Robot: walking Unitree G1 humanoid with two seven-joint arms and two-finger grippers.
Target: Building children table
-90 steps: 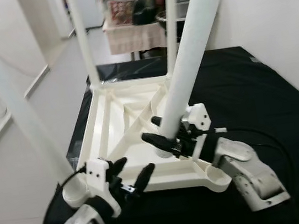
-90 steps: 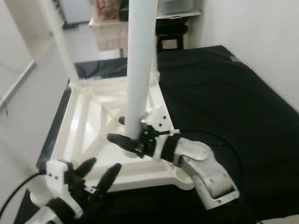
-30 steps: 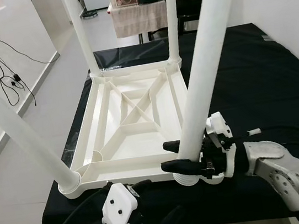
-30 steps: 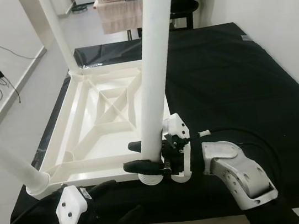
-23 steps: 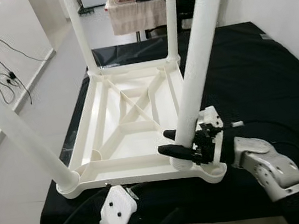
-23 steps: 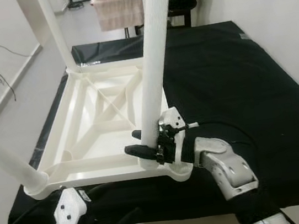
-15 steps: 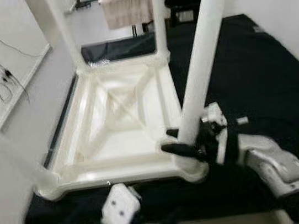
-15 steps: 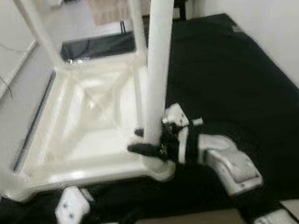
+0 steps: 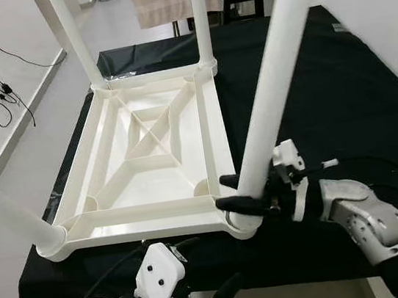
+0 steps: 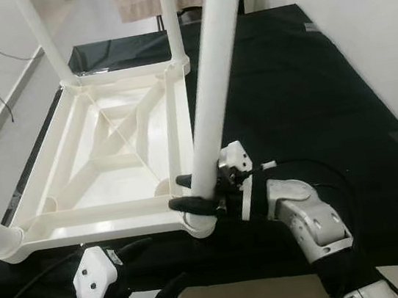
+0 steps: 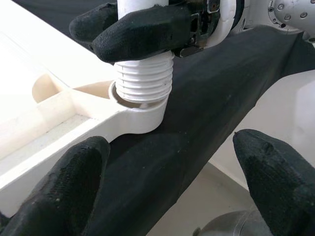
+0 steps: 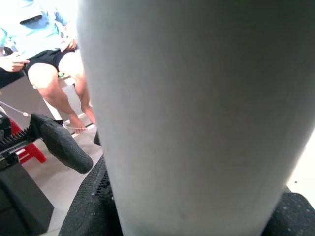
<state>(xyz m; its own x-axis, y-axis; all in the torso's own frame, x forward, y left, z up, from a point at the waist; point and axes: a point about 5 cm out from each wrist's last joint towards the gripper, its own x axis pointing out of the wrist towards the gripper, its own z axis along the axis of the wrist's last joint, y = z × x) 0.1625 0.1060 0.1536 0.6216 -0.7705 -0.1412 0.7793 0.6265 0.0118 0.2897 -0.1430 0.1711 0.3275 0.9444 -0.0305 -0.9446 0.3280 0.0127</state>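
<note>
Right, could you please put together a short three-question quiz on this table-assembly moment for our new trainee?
1. True or false: the threaded end of the table leg is fully screwed into the corner socket.
2. Which gripper holds that leg? A) left gripper B) right gripper C) both
3. Fill in: the upturned tabletop lies on a ____ cloth.

Key:
1. False: several threads show above the socket in the left wrist view.
2. B; its jaws clamp the leg just above the thread, while the left gripper hangs open in front of the table edge.
3. Black.
</note>
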